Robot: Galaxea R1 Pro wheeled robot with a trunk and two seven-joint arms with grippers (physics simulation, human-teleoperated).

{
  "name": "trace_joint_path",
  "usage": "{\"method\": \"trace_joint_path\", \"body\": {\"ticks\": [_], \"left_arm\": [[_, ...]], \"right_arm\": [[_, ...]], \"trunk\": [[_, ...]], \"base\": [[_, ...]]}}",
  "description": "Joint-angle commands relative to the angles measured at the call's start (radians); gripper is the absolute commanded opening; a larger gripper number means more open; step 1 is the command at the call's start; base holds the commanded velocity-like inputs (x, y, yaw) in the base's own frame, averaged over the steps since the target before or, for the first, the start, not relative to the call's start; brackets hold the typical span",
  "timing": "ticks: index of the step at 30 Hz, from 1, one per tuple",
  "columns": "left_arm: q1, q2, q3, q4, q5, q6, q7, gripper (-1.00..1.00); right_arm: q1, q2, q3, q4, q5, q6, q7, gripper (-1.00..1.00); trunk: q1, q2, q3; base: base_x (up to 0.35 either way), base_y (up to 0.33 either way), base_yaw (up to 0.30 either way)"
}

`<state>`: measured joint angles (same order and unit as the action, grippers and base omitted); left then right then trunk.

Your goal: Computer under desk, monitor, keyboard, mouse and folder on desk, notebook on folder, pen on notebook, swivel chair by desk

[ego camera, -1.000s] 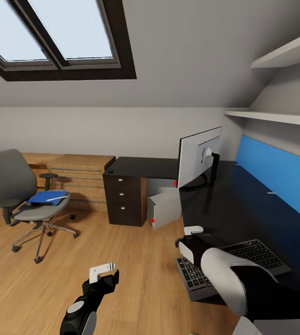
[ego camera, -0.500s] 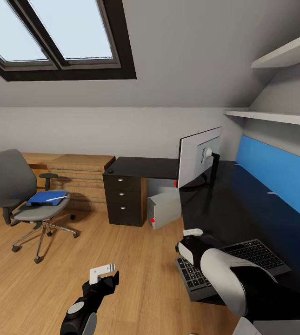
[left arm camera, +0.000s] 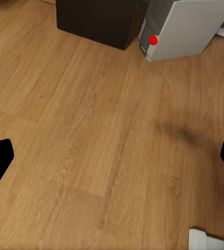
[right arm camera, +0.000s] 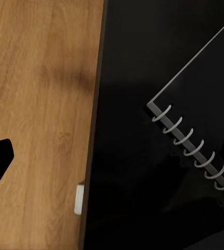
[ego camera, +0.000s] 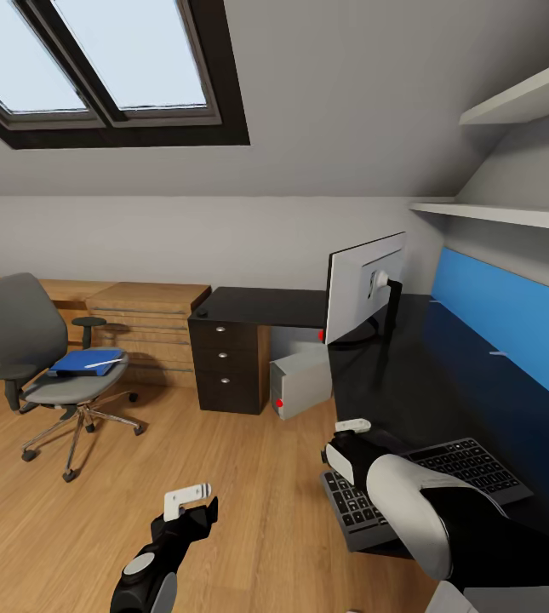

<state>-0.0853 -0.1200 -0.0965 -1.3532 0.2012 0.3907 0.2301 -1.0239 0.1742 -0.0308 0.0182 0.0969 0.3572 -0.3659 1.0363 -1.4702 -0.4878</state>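
Folder (ego camera: 87, 361): bright blue, flat on the seat of the swivel chair (ego camera: 44, 370), well apart from the desk (ego camera: 427, 375), same as a second ago.
Pen (ego camera: 104, 363): thin white stick lying on the folder.
Notebook (right arm camera: 206, 104): black, spiral-bound, on the desk top near its edge.
Keyboard (ego camera: 431, 489): at the desk's near edge, partly under the right arm.
Monitor (ego camera: 366, 285): upright on the desk, grey back showing.
Computer (ego camera: 301, 383): on the floor beneath the desk.
Right gripper (ego camera: 352, 426): over the desk edge; has dropped slightly; cannot tell whether its fingers are apart.
Left gripper (ego camera: 187, 498): over bare floor (left arm camera: 91, 130), fingers wide apart, slightly lower than before.
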Motion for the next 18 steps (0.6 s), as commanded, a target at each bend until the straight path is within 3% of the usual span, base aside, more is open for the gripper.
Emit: {"method": "trace_joint_path", "body": {"ticks": [1,18], "left_arm": [[-0.001,0.0,-0.002,-0.001,0.011,0.004,0.009,1.0],[-0.001,0.0,-0.002,-0.001,0.011,0.002,0.008,1.0]], "right_arm": [[-0.001,0.0,-0.024,0.003,0.003,0.004,-0.002,1.0],[-0.001,0.0,-0.024,0.003,0.004,0.002,0.0,1.0]], "trunk": [[0.0,-0.001,-0.001],[0.0,-0.001,-0.001]], "base": [[0.0,0.0,0.0],[-0.064,0.05,0.0]]}}
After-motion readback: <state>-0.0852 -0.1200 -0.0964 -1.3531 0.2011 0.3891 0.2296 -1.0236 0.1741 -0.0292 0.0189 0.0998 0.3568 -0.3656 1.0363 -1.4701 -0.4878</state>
